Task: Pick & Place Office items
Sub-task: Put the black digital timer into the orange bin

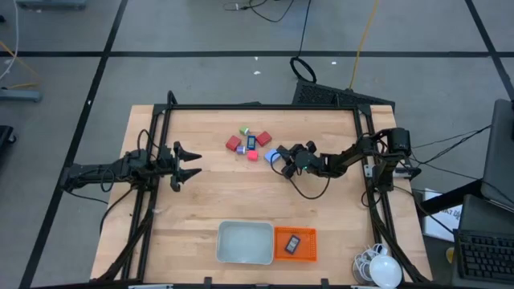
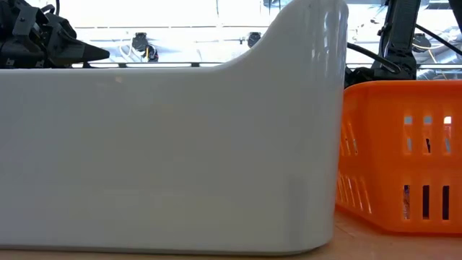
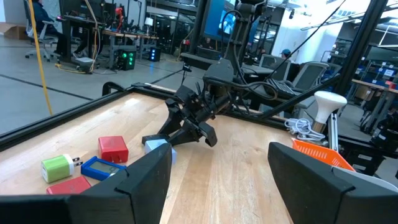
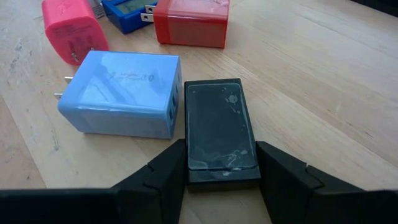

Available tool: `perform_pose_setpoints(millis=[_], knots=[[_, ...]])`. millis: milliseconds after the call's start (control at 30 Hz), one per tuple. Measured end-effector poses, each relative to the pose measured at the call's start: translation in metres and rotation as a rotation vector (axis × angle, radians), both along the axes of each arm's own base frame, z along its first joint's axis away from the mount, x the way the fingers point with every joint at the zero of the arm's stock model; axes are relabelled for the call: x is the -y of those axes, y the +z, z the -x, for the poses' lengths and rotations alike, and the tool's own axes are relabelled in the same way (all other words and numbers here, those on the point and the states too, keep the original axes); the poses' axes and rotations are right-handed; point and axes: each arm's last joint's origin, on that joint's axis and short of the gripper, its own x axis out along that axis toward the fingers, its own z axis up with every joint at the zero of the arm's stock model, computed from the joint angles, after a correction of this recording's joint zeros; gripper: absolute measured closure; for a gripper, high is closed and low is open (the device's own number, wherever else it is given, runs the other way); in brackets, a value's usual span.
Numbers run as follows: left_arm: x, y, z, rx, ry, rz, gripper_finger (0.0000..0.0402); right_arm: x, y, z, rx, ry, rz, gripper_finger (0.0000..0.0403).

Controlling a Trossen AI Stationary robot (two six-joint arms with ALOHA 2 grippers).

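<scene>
Wooden tabletop (image 1: 201,209) carries the office items at twelve o'clock from the grey tray (image 1: 245,242). Our right gripper (image 4: 221,163) clamps the black flat piece (image 4: 219,130), which touches the pale blue block (image 4: 121,93); we lift straight up to avoid dragging it. Left gripper (image 1: 191,163) waits spread at nine o'clock.

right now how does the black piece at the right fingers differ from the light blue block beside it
The black piece is flat, dark and scuffed on top; the light blue block is thicker, glossy, with plug prongs. The right gripper has its fingers around the black piece, not the light blue block. Both lie on the wooden table.
</scene>
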Motion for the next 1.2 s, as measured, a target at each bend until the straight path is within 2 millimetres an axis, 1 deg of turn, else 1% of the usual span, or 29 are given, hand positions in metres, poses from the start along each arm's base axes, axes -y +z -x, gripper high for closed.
perform_pose_setpoints(millis=[233, 400, 1200], knots=[[0.000, 0.000, 0.000, 0.000, 0.000, 0.000, 0.0131, 0.000, 0.001, -0.002, 0.025, 0.021, -0.013, 0.0239], [0.000, 0.000, 0.000, 0.000, 0.000, 0.000, 0.0131, -0.001, 0.006, -0.001, 0.033, 0.032, -0.016, 0.0239], [0.000, 0.000, 0.000, 0.000, -0.001, 0.000, 0.0130, -0.004, 0.057, 0.014, 0.065, 0.056, -0.007, 0.0239]])
